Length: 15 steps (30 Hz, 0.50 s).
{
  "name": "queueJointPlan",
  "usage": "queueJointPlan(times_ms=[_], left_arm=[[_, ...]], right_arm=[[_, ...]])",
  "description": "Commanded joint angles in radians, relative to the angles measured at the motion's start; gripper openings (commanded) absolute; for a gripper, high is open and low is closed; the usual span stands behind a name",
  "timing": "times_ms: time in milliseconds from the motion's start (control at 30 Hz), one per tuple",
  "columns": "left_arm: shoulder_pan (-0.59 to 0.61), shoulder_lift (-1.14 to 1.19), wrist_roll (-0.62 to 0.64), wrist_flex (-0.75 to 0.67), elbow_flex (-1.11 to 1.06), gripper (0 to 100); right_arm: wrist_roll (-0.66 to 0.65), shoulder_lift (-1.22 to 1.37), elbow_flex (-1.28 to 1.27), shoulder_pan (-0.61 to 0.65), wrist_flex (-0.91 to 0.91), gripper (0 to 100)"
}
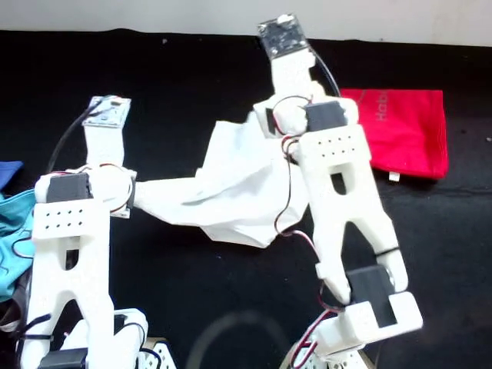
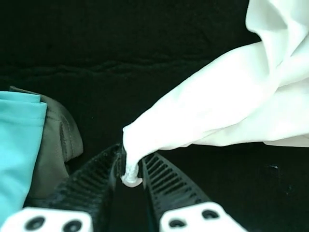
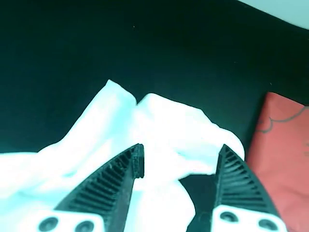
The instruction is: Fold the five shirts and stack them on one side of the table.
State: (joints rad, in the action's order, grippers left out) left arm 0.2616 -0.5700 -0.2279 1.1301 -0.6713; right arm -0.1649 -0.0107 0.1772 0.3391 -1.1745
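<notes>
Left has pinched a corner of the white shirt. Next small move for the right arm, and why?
Probably lower the right gripper and close on the raised fold of the white shirt. Its jaws stand open over that fold, the left gripper is shut on a corner, and the shirt is crumpled; a second grip would let both arms spread it.

We've got a plain white shirt [image 1: 231, 196] mid-frame, red shirt [image 1: 407, 134] upper right, teal shirt [image 1: 9, 231] far left, black table [image 1: 177, 77].
</notes>
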Motion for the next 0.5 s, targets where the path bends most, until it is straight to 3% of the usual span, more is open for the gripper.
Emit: queueJointPlan(times_ms=[0,100,267,467], left_arm=[[0.038,-0.015,0.005,-0.017,0.005,1],[0.058,-0.015,0.005,-0.017,0.007,1],[0.061,-0.015,0.005,-0.017,0.025,1],[0.056,-0.013,0.006,-0.017,0.101,1]], right_arm=[[0.011,-0.104,0.064,-0.013,-0.101,24.5],[0.011,-0.145,0.059,-0.008,-0.171,23.8],[0.008,-0.156,0.059,0.033,-0.338,14.1],[0.008,-0.163,0.002,0.147,-0.461,13.9]])
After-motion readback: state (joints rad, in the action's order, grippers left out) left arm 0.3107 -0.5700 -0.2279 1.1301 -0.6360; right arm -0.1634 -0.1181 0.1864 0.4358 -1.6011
